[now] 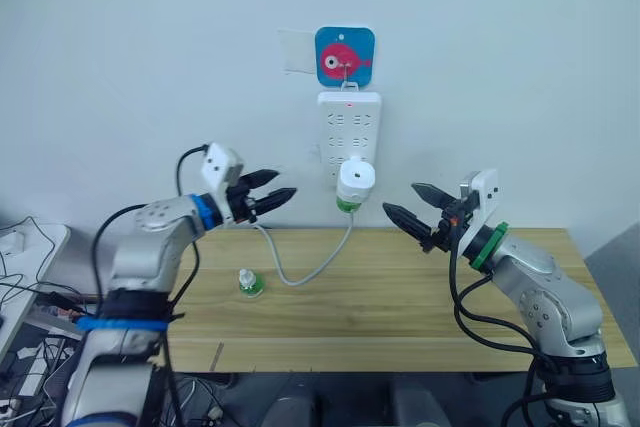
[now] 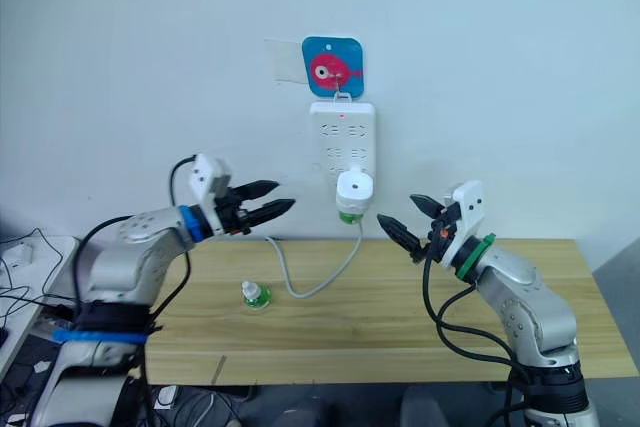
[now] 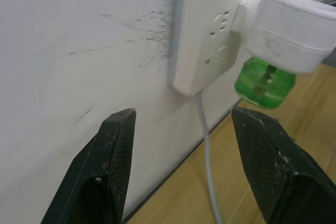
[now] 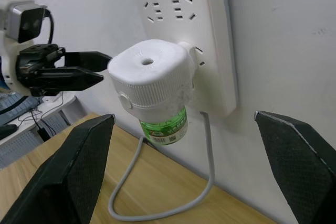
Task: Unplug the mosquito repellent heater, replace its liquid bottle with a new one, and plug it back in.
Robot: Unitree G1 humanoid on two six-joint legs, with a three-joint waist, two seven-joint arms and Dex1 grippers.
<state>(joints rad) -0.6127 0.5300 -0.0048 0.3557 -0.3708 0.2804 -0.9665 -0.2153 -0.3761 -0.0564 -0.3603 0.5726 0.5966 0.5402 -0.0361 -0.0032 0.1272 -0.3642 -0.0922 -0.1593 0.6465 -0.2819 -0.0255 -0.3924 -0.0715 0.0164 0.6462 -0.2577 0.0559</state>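
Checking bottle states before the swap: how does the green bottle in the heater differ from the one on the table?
The bottle in the heater hangs off the table with its top hidden inside the mosquito repellent heater, which is plugged into the power strip. The bottle on the table stands upright and free on the wooden table, its white top exposed, nearer the left gripper. Both are small and green.

Mosquito repellent heater (image 2: pixel 355 190) plugged into wall power strip (image 2: pixel 343 137), open left gripper (image 2: pixel 268 208) and right gripper (image 2: pixel 409 219) flanking it
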